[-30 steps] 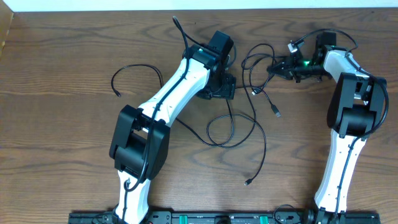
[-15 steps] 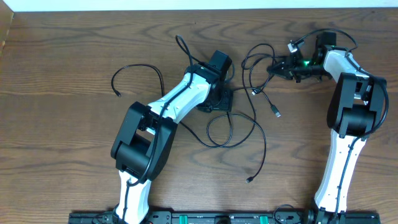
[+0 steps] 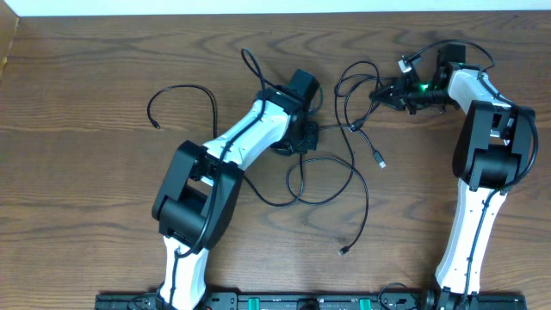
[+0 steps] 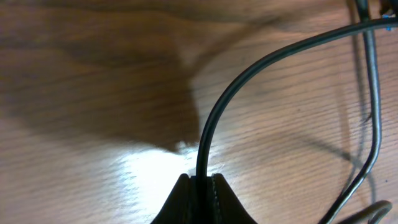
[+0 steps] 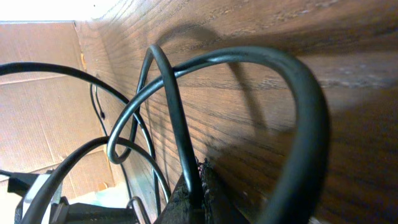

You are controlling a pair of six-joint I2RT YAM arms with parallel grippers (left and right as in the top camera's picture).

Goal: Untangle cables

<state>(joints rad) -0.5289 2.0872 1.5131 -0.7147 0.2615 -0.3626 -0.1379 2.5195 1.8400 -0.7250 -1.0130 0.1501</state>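
Note:
Several thin black cables (image 3: 368,202) lie looped and crossing on the wooden table between my two arms. One strand (image 3: 183,88) arcs off to the left, and silver-tipped plugs (image 3: 380,160) lie loose at the ends. My left gripper (image 3: 302,141) sits low over the middle of the tangle. In the left wrist view that left gripper (image 4: 200,179) is shut on a black cable (image 4: 214,115) that rises and bends right. My right gripper (image 3: 380,93) is at the far right of the tangle, and the right wrist view shows the right gripper (image 5: 198,178) shut on a black cable (image 5: 178,106).
Another plug end (image 3: 343,251) rests near the front of the table. The table's far edge (image 3: 275,14) runs along the top, and its left corner (image 3: 10,43) is close by. A cardboard box (image 5: 43,124) stands beyond the table in the right wrist view.
My left gripper has closed onto a black cable and the arm has come down lower. The loose strand on the left slid further left. The right arm has not moved.

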